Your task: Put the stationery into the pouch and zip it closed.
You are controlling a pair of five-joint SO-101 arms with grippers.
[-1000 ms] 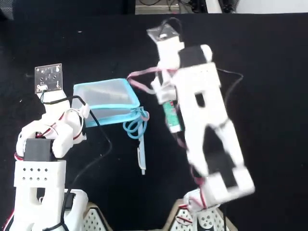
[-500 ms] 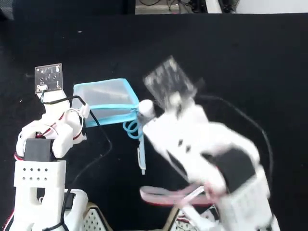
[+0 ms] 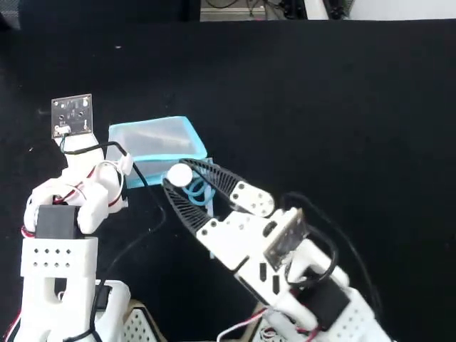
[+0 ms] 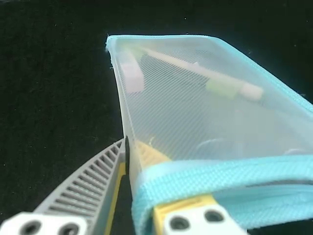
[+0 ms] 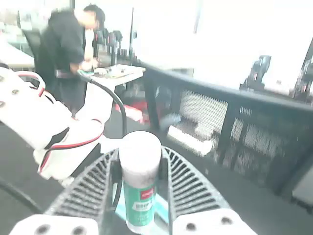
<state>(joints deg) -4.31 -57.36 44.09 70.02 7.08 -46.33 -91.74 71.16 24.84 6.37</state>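
Glue stick [image 5: 140, 188], pinched in right gripper [image 5: 140, 157]

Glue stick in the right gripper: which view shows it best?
The right wrist view: the glue stick sits clamped in the right gripper, white cap and green label plain. The high view shows it end-on, by the pouch corner. The left wrist view faces the pouch.
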